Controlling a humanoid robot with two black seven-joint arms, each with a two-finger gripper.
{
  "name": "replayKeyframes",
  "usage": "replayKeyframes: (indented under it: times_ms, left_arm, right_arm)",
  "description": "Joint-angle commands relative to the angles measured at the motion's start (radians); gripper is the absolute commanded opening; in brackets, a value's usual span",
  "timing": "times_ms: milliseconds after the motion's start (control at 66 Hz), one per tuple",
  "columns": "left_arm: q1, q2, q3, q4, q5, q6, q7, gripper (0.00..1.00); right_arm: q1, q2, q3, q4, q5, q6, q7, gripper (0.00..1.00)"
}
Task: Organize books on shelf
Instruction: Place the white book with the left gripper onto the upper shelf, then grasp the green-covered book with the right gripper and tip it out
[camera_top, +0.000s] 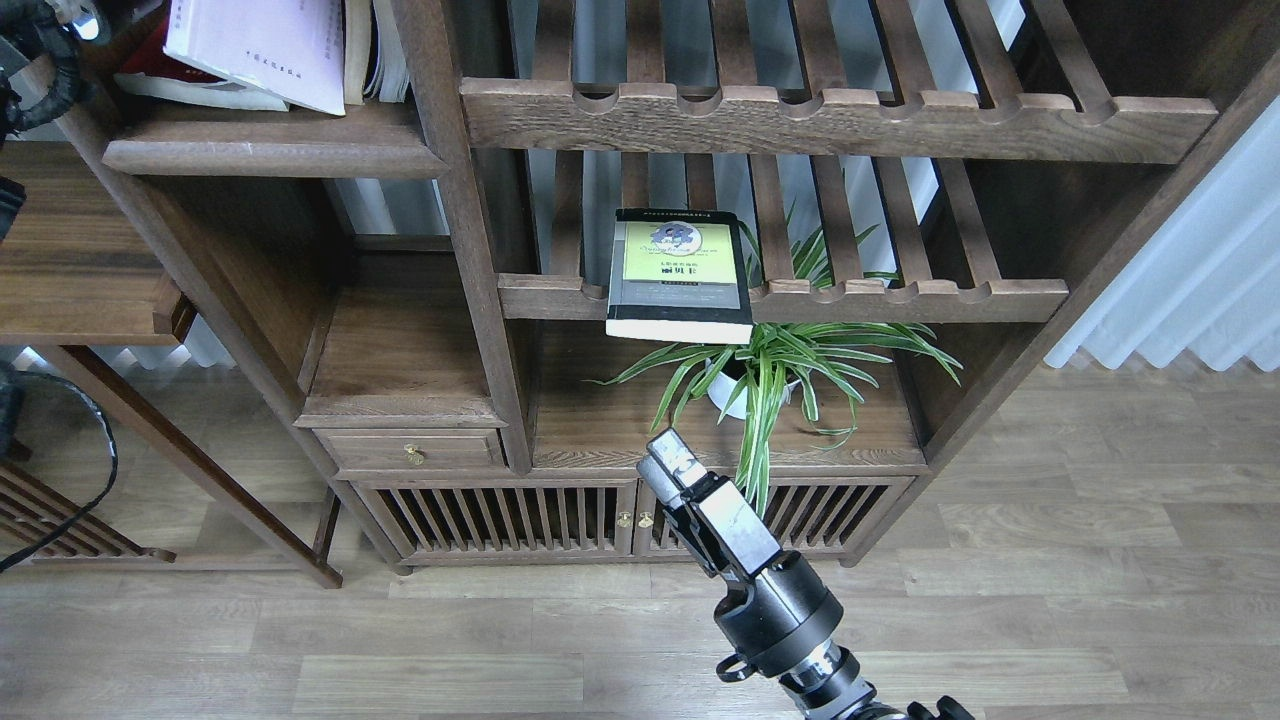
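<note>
The black-grey book with a yellow-green panel (680, 275) lies flat on the middle slatted rack, its near end overhanging the scalloped front rail. The white-lavender book (262, 45) leans on top of the red book (160, 72) on the solid dark-brown shelf (270, 152) at the upper left. More books stand to the right of them (375, 50). My right gripper (668, 458) points up toward the cabinet, well below and in front of the black-grey book, empty; its fingers cannot be told apart. My left arm (40, 55) shows only as black cabled parts at the top left corner, beside the shelf.
A spider plant in a white pot (770, 370) stands on the cabinet top under the rack, just beyond my right gripper. An upper slatted rack (830, 115) spans above. A low cabinet with a drawer and slatted doors (500, 520) is below. A wooden side table (70, 260) is at left.
</note>
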Motion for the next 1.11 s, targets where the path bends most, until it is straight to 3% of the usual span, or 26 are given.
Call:
replayKeyframes:
  times_ms: [0,242,348,485,758,818,1091]
  left_arm:
    - [0.089,0.05,-0.014,-0.14,-0.038,0.0,0.0,0.92]
    - [0.323,0.154,-0.123,-0.519,-0.043,0.0,0.003,0.9]
    - [0.51,0.179,-0.223,-0.758,-0.046,0.0,0.003,0.9]
    - [0.705,0.176,-0.295,-0.936,-0.046,0.0,0.003,0.9]
    - [0.942,0.153,-0.314,-0.952,-0.04,0.0,0.012,0.83]
    - [1.061,0.081,-0.315,-0.952,-0.04,0.0,0.012,0.84]
    - [1.222,-0.013,-0.314,-0.924,-0.046,0.0,0.007,0.92]
  right_arm:
    - [0.0,0.0,-0.003,-0.036,0.003,0.0,0.0,0.98]
    - [0.006,0.0,-0.012,-0.082,0.001,0.0,0.0,0.98]
    - [0.034,0.0,-0.021,-0.083,0.012,0.0,0.001,0.98]
    - [0.066,0.0,-0.021,-0.083,0.026,-0.01,0.001,0.98]
    - [0.127,0.0,-0.009,-0.083,0.049,-0.075,0.0,0.98]
    - [0.127,0.0,-0.019,-0.085,0.052,-0.062,0.0,0.98]
    - [0.136,0.0,-0.027,-0.089,0.041,-0.084,0.0,0.98]
